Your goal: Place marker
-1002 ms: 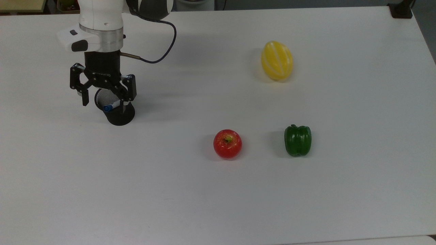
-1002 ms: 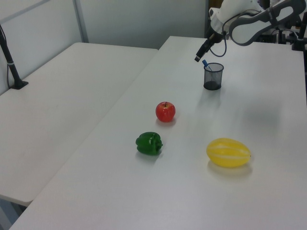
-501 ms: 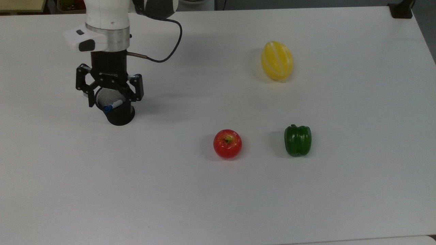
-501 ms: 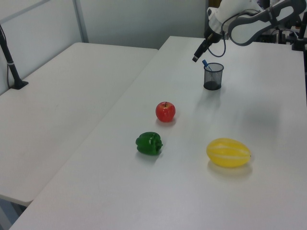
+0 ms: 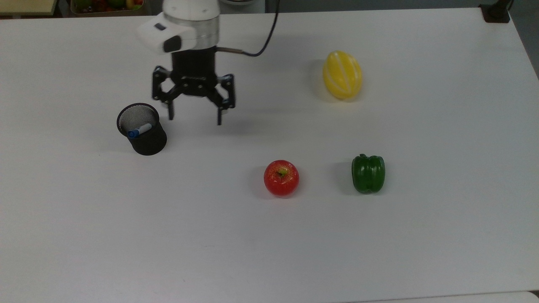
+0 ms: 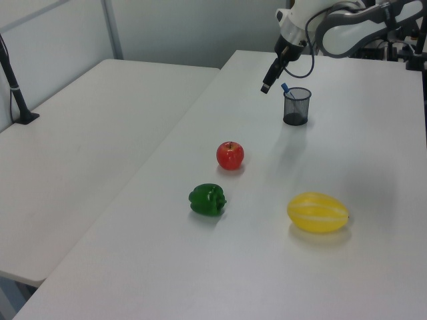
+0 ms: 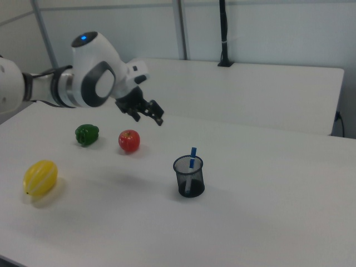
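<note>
End effector (image 5: 194, 116), fingers spread and empty, has moved off from above the black mesh cup (image 5: 142, 129) toward its 3 o'clock in the top view. Slim white blue-capped marker (image 5: 139, 130) stands inside the cup; placement looks complete.

A white marker (image 5: 140, 130) with a blue cap stands in a black mesh cup (image 5: 143, 134) on a white surface (image 5: 269, 235). A yellow melon (image 5: 342, 74) carries pale stripes; the apple (image 5: 281, 178) is red, the pepper (image 5: 368, 173) green. The black tool (image 5: 195, 115) hangs from a white arm (image 5: 189, 21).
</note>
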